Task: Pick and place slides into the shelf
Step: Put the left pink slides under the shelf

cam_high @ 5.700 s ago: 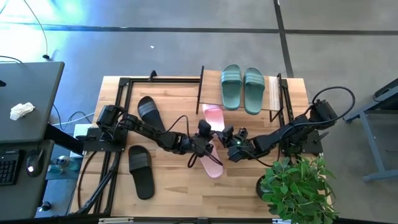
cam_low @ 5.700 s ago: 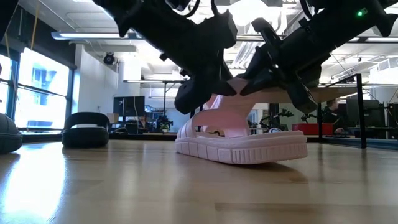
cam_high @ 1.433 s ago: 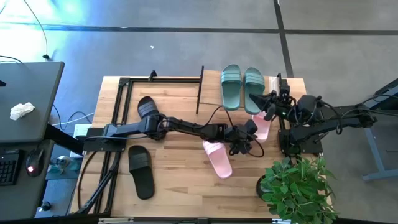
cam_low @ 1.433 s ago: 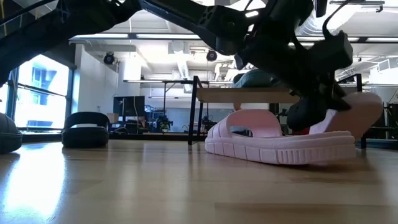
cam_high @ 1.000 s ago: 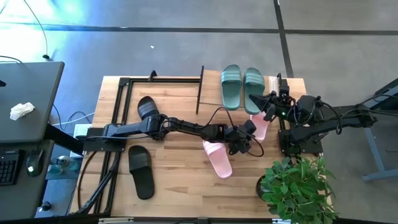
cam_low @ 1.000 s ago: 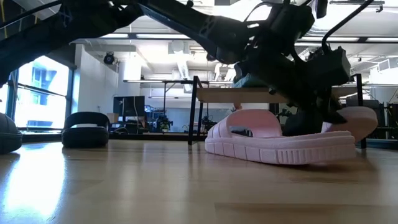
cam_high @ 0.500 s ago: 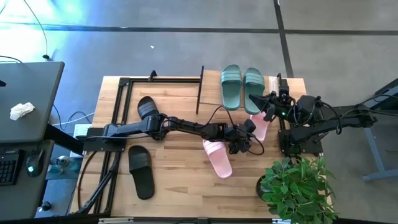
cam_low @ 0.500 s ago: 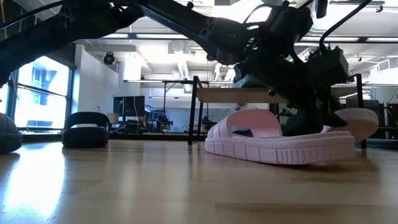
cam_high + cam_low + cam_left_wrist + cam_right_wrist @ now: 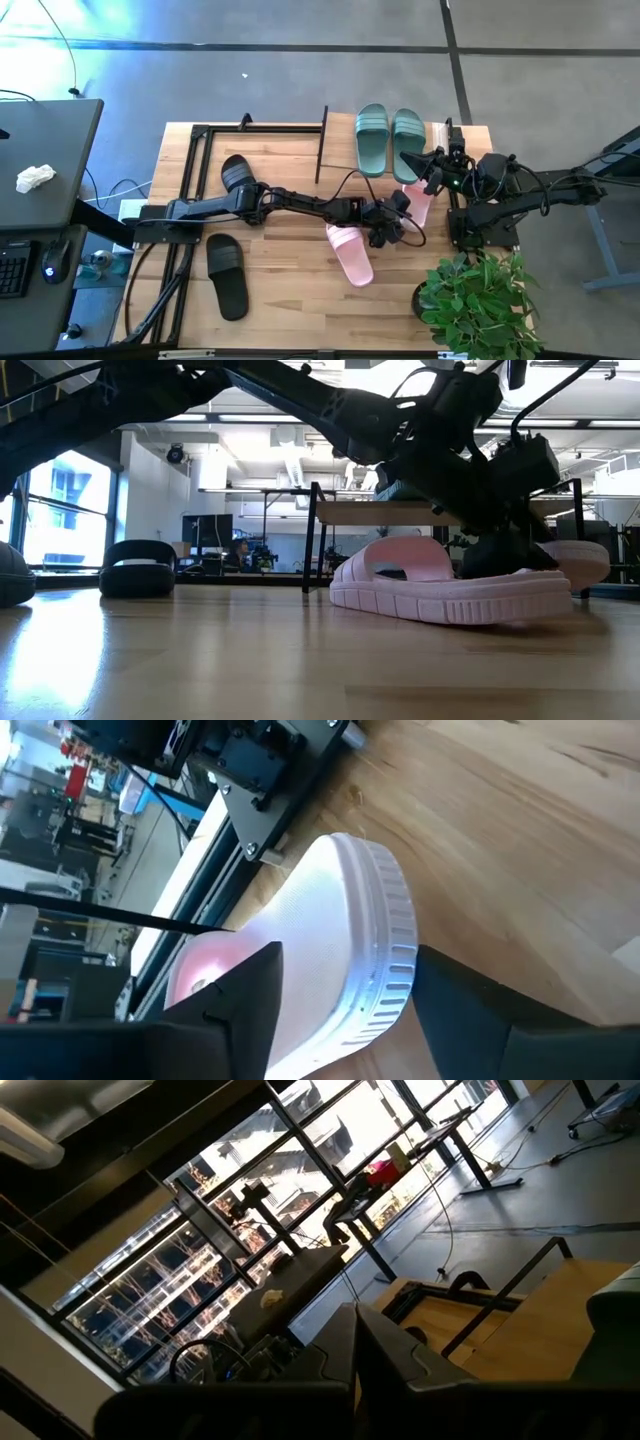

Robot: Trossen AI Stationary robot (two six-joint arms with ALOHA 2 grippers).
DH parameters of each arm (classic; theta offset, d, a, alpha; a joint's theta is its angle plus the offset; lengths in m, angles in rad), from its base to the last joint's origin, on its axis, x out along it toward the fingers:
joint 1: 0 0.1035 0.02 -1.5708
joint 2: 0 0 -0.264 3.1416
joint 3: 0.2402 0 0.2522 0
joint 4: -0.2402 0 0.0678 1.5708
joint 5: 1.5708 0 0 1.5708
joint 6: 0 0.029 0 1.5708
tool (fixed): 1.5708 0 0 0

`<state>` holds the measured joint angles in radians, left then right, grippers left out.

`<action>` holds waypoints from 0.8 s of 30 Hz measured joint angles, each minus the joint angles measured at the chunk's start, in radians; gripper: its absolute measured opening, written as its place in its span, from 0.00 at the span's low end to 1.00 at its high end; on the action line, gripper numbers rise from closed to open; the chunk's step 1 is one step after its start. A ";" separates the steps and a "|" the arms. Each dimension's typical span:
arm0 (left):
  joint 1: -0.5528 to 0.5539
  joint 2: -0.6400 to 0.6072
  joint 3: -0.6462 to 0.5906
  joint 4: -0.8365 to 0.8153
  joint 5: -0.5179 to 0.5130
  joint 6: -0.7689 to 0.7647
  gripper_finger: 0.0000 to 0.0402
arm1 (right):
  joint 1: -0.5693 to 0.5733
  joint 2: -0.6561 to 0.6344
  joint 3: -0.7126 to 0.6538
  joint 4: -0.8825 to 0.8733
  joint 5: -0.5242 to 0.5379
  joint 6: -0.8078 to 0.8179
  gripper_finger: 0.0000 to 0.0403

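While the left gripper (image 9: 340, 1010) stands spread around it, the light-pink slide (image 9: 330, 935) shows a ribbed, rounded sole edge.

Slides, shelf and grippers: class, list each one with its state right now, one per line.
Green pair: side by side on the shelf top.
Pink slide: flat on the table.
Second pink slide: by the shelf, between the left gripper fingers, open.
Black slides: on the table, apart.
Right gripper: shut, empty.

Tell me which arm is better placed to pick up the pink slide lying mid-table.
Left: its end effector hovers open beside that pink slide, while the right end effector is shut near the shelf.
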<state>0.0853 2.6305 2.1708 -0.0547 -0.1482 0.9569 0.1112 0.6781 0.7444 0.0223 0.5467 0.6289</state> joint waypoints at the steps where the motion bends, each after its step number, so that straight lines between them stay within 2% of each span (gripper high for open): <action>1: 0.000 0.000 0.000 -0.001 0.000 -0.013 0.52 | 0.000 0.000 0.000 0.000 0.000 0.000 0.00; 9: 0.000 0.000 0.000 -0.011 0.000 -0.054 0.63 | 0.000 0.000 0.000 0.000 -0.001 0.003 0.00; 15: 0.000 0.000 0.000 -0.082 0.000 -0.098 0.69 | 0.000 0.000 0.000 0.000 -0.001 0.003 0.00; 24: -0.003 -0.001 0.025 -0.237 0.004 -0.074 0.69 | 0.000 0.000 0.000 0.000 -0.008 0.003 0.00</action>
<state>0.0822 2.6293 2.1957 -0.2914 -0.1445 0.8833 0.1108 0.6781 0.7444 0.0222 0.5384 0.6314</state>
